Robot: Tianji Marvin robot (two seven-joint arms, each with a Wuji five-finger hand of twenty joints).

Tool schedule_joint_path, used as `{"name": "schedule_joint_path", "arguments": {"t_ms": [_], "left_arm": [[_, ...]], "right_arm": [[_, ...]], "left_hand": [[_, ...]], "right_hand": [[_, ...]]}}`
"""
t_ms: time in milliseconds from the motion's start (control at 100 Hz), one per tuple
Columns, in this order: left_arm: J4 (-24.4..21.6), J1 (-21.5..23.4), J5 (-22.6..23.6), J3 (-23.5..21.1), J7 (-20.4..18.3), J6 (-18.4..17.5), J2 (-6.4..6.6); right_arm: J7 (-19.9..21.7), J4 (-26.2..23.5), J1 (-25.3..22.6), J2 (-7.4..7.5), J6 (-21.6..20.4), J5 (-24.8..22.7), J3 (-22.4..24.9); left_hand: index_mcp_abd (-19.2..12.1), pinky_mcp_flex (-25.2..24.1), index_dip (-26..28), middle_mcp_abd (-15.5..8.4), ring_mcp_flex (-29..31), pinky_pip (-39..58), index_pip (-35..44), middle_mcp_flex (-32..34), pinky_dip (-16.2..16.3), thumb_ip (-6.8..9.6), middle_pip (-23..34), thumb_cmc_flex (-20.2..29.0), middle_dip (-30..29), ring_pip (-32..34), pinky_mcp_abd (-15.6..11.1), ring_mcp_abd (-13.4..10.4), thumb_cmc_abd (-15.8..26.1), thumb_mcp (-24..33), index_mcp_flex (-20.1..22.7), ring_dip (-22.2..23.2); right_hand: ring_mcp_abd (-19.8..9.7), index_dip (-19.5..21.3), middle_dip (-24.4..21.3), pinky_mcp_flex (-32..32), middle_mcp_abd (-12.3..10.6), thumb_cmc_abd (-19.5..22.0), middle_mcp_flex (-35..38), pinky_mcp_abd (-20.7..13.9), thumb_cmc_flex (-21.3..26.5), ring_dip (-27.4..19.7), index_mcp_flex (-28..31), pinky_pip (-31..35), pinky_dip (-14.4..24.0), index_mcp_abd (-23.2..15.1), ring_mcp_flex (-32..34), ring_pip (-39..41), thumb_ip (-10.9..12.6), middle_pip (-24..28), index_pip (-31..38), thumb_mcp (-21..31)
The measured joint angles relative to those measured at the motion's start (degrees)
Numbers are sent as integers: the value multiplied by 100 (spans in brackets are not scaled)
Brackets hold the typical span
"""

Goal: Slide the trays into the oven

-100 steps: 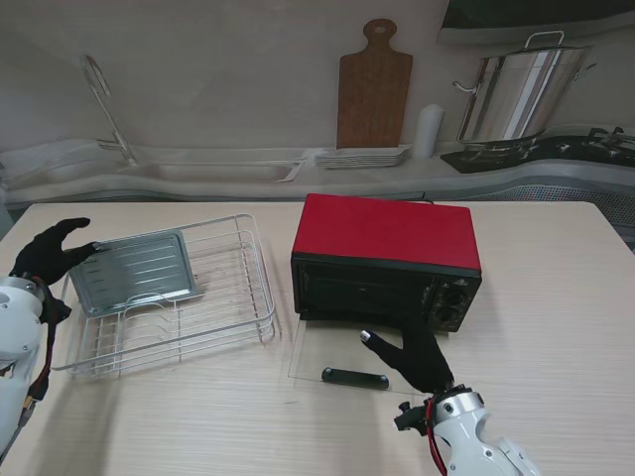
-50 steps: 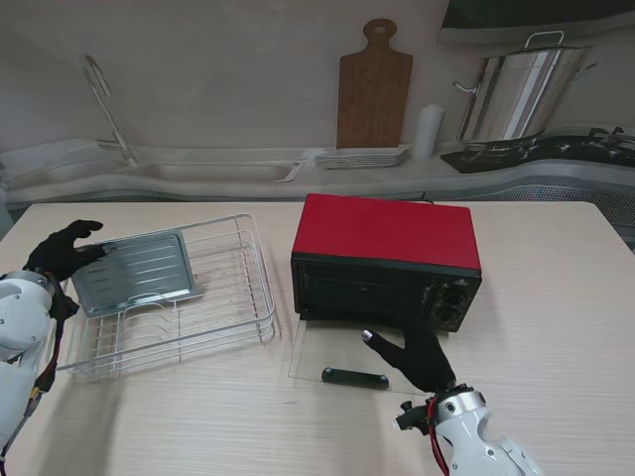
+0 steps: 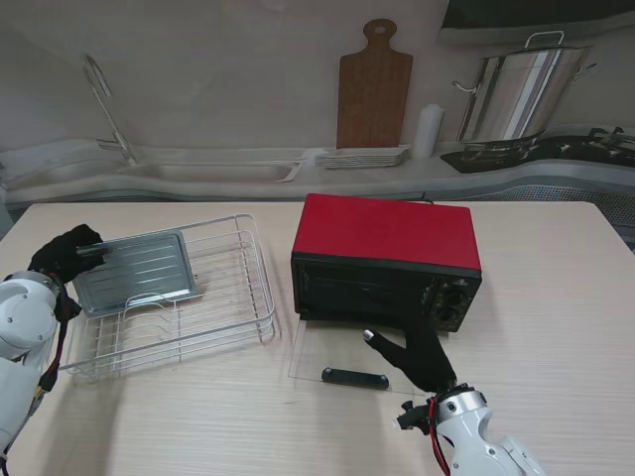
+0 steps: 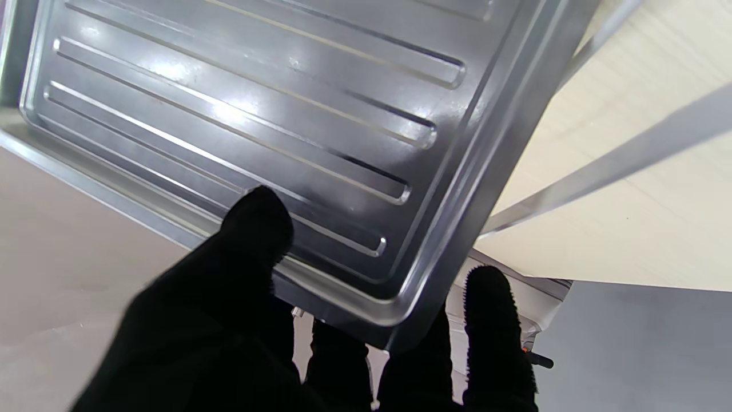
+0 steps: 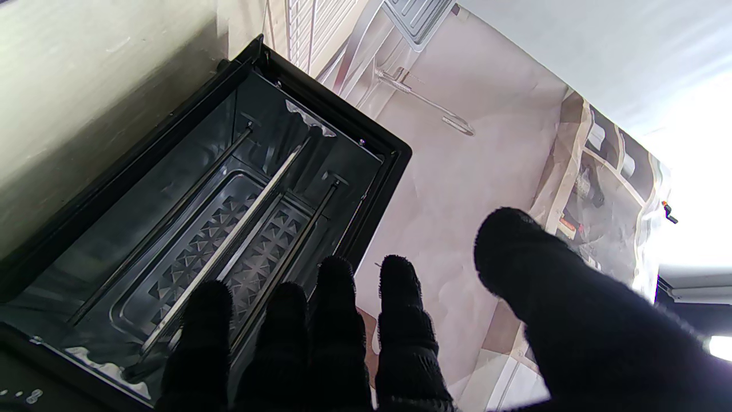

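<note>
The left hand (image 3: 67, 253) was closing on the tray's (image 3: 134, 271) corner in the rack (image 3: 223, 317), left of the oven (image 3: 385, 256). The right hand (image 3: 422, 359), fingers spread and empty, hovered over the oven's open door (image 3: 317, 352).

no readable text, labels, brands or numbers anywhere

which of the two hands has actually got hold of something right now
Neither yet: the left hand's fingers are closing on the corner of the metal tray in the rack. The right hand hovers spread over the oven's open glass door.
</note>
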Motion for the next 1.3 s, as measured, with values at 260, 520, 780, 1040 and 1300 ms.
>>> {"name": "schedule_joint_path", "arguments": {"t_ms": [260,520,780,1040,1300], "left_arm": [[-221,119,-157,-86,-80,47,-9],[-380,189,-238,-145,-155,120,-14],[-554,270,-251,-182,-288,180,-11],[-721,400,-250,-290,-257,162,-30],[-1144,676,-344,-518,-267,72,-52]], "right_arm": [[-56,25,2,-5,-7,26,-8],[-82,45,-1,-10,-29,77,-10],[-133,81,5,-19,-81,78,-8],[-168,102,8,-27,-108,97,-13],[-201,123,15,-37,-145,122,-29]], "left_hand": [[-138,434,20,141,789,756,280,1306,-4,-1,-943,1045,959,563,149,210,174,-724,279,137],[-142,714,173,133,1177,1392,149,1852,66,-81,-780,1506,1376,990,296,394,308,-795,724,462],[-143,711,851,187,1169,1663,118,1660,281,-86,-256,1506,1921,1484,301,426,296,-795,705,961],[-142,709,1341,188,1163,1747,115,1456,416,-96,237,1498,1932,1544,360,428,290,-795,697,1386],[-289,800,1845,190,1162,1871,194,1453,495,-97,460,1491,1931,1860,389,431,145,-795,829,1601]], "right_hand": [[0,51,0,10,0,0,0,-30,1,0,0,0,4,1,0,0,0,1,0,1],[0,53,0,12,0,0,0,-55,1,0,0,0,8,1,0,0,0,15,0,1],[0,55,2,14,0,0,0,-56,1,0,1,3,11,1,0,0,0,17,0,1],[0,57,2,14,0,0,0,-66,1,0,1,3,47,1,0,1,0,18,0,1],[0,58,2,15,0,0,0,-68,1,0,1,4,48,1,0,1,0,18,0,2]]}}
